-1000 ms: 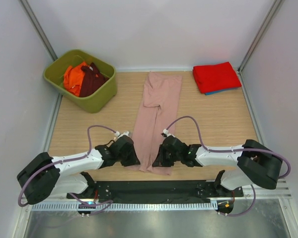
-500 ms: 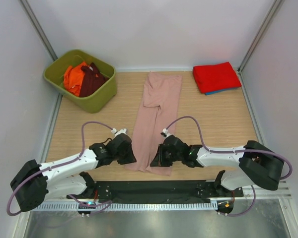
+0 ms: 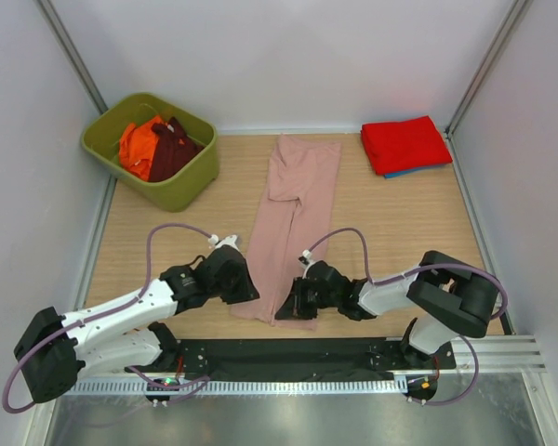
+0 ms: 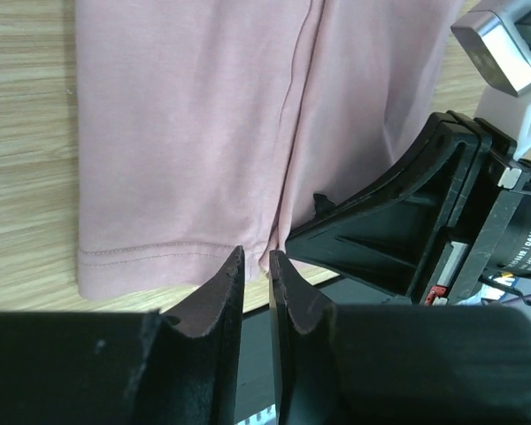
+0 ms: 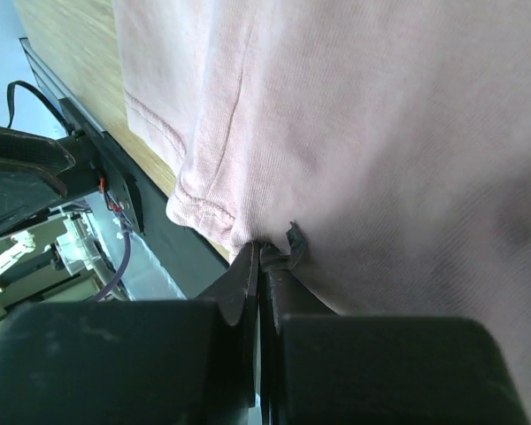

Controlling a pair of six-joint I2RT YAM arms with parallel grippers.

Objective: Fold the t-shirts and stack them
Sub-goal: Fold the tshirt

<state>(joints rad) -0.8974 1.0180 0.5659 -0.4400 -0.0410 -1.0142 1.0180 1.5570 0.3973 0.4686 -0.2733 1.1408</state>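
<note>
A dusty-pink t-shirt [image 3: 293, 214], folded into a long strip, lies down the middle of the table, its hem at the near edge. My right gripper [image 3: 295, 302] is shut on the middle of the hem, with pink cloth [image 5: 380, 133] bunched over the closed tips [image 5: 260, 248]. Above the hem, near its middle, is my left gripper [image 3: 242, 297]. Its jaws [image 4: 257, 257] stand a narrow gap apart with nothing between them, just short of the pink cloth [image 4: 186, 133]. A folded red t-shirt [image 3: 405, 142] lies on a blue one [image 3: 400, 173] at the back right.
A green bin [image 3: 200, 172] at the back left holds an orange t-shirt [image 3: 138, 147] and a maroon one [image 3: 172, 149]. White walls close in the table on three sides. The black base rail [image 3: 279, 358] runs just below the hem. The right arm's black body [image 4: 425, 212] fills the left wrist view's right side.
The right gripper has drawn the hem a little towards the near edge and left. The left arm has swung its elbow out leftwards, its gripper staying by the hem.
</note>
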